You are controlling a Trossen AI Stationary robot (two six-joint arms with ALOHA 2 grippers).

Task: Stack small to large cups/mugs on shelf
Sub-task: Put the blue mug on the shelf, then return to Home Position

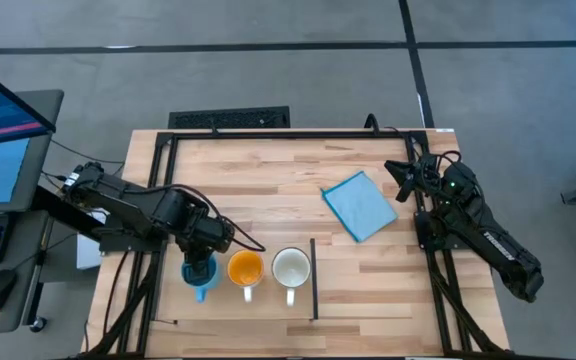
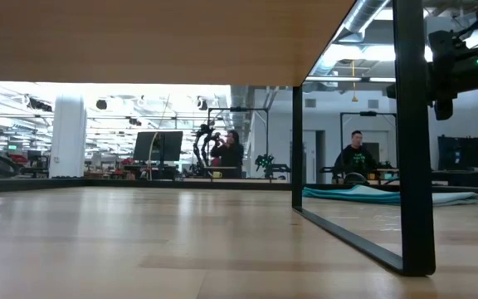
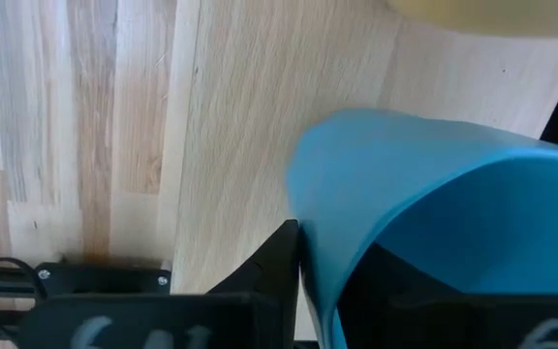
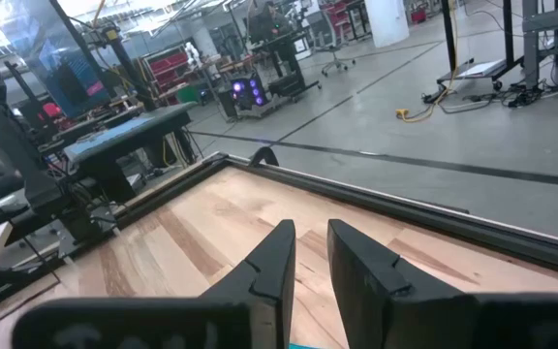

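Note:
Three mugs stand in a row near the table's front edge: a light blue mug (image 1: 199,274), an orange mug (image 1: 245,268) and a white mug (image 1: 291,267). A thin black strip (image 1: 314,280) runs just right of the white mug and edges the shelf patch (image 1: 268,225). My left gripper (image 1: 201,258) is over the light blue mug (image 3: 434,194) and shut on its wall. My right gripper (image 1: 404,180) hovers at the table's right side, its fingers (image 4: 310,254) almost together and empty. My left gripper has the light blue mug's rim wall (image 3: 308,223) between its fingers, one finger (image 3: 277,264) outside and the other inside the hollow. The fingers come from above, pointing down. Whether the mug's base is on the table, I cannot tell.
A flat light-blue square cloth (image 1: 360,205) lies at the right middle of the table, next to my right gripper. A black metal frame (image 1: 268,135) surrounds the tabletop. A pale mug wall (image 3: 482,15) shows close beyond the blue mug. Bare wood lies at the far left (image 1: 228,170).

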